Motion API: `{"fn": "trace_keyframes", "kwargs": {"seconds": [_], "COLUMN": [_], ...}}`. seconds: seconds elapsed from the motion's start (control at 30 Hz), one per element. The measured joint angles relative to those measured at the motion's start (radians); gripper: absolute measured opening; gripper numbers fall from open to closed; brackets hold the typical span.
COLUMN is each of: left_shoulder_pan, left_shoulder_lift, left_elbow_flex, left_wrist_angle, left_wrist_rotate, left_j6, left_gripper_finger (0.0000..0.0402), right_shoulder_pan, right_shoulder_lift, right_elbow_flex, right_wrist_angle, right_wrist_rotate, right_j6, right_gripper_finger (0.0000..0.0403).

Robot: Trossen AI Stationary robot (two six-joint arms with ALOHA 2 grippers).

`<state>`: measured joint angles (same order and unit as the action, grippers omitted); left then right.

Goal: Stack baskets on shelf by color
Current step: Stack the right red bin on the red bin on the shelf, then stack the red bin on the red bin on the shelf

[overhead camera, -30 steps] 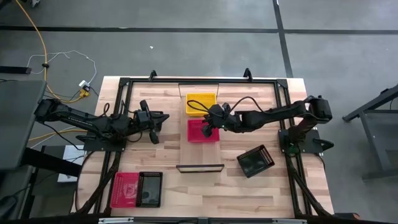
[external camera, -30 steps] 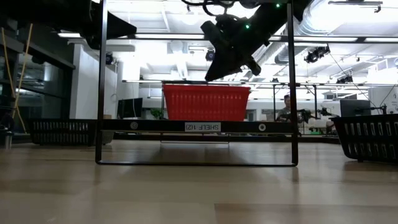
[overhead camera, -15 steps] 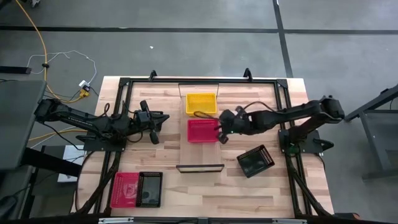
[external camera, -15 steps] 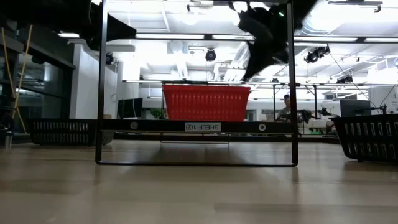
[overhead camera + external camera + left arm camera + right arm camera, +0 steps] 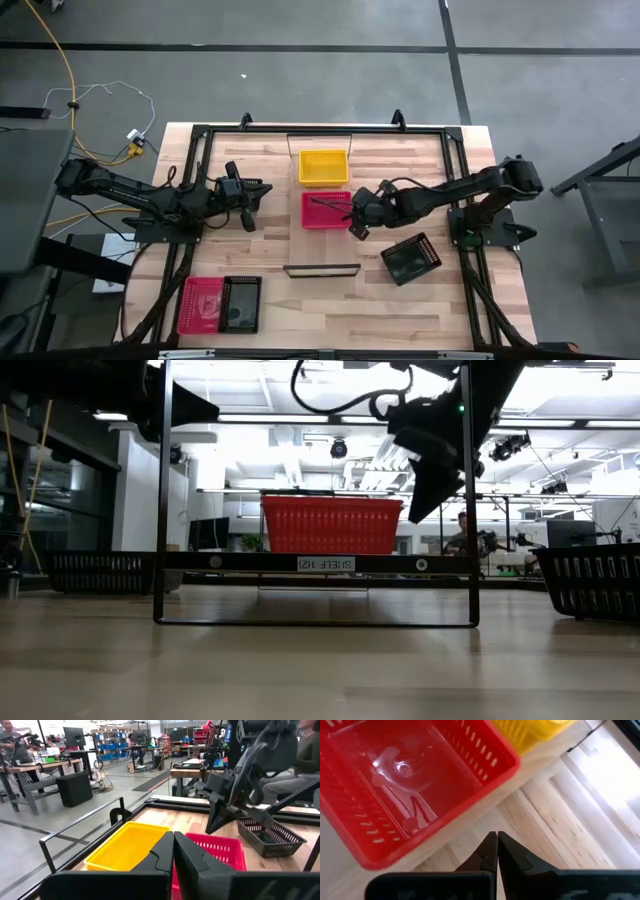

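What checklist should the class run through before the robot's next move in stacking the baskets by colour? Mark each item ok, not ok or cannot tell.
1. Right hand free of any load: ok. It is shut and holds nothing, beside the red basket.
2. Red basket on the shelf: ok. It sits level on the plank.
3. Yellow basket clear of the red one: ok. They lie side by side, unstacked.
4. Black basket reachable: ok. It lies alone on the table near the right arm.
5. Left hand out of the way: ok. It is shut and waits left of the shelf.
6. Colours stacked: not ok. A red basket and black basket remain at the front left.
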<state>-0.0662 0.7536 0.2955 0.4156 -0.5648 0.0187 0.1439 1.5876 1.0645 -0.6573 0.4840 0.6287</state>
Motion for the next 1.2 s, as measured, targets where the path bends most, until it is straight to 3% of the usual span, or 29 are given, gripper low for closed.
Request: {"fn": "trace_keyframes", "kwargs": {"seconds": [0.93,1.2], "left_shoulder_pan": [0.000,0.000], "left_shoulder_lift": [0.000,0.000], "left_elbow_flex": [0.000,0.000], "left_wrist_angle": [-0.001,-0.041], "left_wrist_rotate": [0.003,0.057], "left_j6": [-0.007,-0.036], "left_gripper_finger": [0.0000,0.0000], "right_shoulder_pan": [-0.020,-0.020], "right_shoulder_lift": [0.028,-0.019], "right_elbow_flex": [0.000,0.000], "right_wrist_angle": [0.159,-0.024], "right_wrist_rotate": [-0.051,0.031], "right_j6": [-0.077,-0.096], "right_gripper_finger": [0.0000,0.0000]}}
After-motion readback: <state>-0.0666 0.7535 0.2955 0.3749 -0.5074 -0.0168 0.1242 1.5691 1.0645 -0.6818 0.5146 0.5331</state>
